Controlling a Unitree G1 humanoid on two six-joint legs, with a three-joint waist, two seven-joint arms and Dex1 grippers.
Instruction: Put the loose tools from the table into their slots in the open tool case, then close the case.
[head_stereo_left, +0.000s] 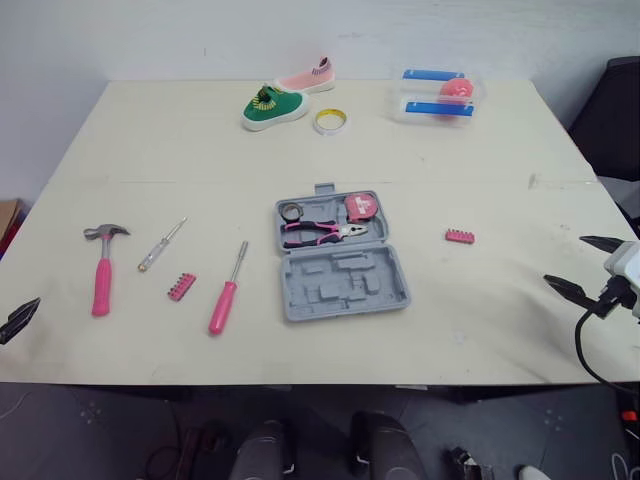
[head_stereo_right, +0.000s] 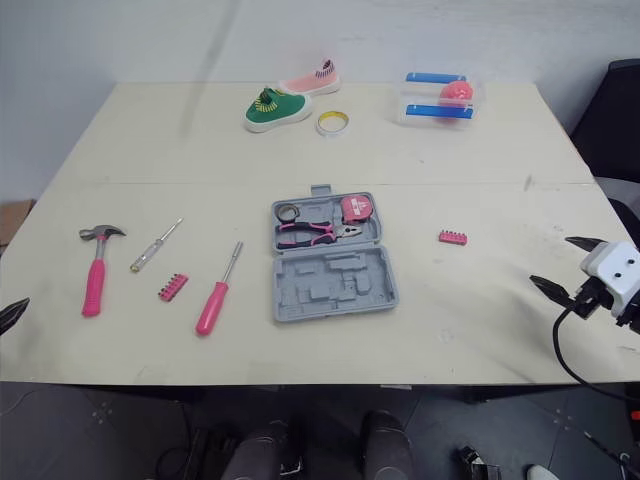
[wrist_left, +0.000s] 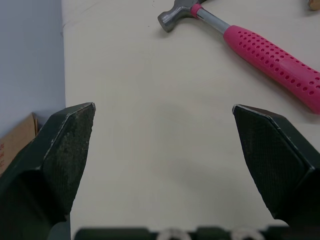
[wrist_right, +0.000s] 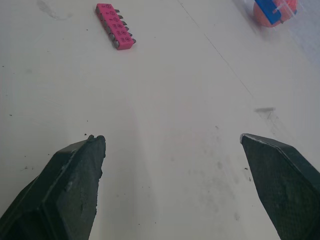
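Centrally on the table (head_stereo_left: 480, 160), as seen from the head camera, the open tool case (head_stereo_left: 340, 258) is laid flat. Pliers (head_stereo_left: 322, 232) and a pink tape measure (head_stereo_left: 362, 207) are seated in its far half, and moulded grey recesses are seen in its near half. To the robot's left of the case, four loose tools are spread out: a pink-handled screwdriver (head_stereo_left: 226, 290) just beside the case, then a pink bit holder (head_stereo_left: 181, 286), a slim screwdriver (head_stereo_left: 160, 246), and a pink-handled hammer (head_stereo_left: 102, 268) farthest out. A second pink bit holder (head_stereo_left: 459, 236) is lying to the right of the case, well apart from it. At the far edge, a green shoe (head_stereo_left: 273, 106), a pink shoe (head_stereo_left: 305, 78), a roll of tape (head_stereo_left: 331, 121) and a clear box (head_stereo_left: 438, 95) are grouped. The right gripper (head_stereo_left: 565, 260) is held near the table's right edge, its fingers spread and nothing between them.

From the left wrist camera, the left gripper (wrist_left: 162, 107) is seen released, its jaws wide apart over bare tabletop, with the hammer's steel head and pink handle lying beyond the fingertips, untouched.

From the right wrist camera, the right gripper is likewise shown released above the tabletop, with the second bit holder lying well ahead of its fingers (wrist_right: 75, 170).
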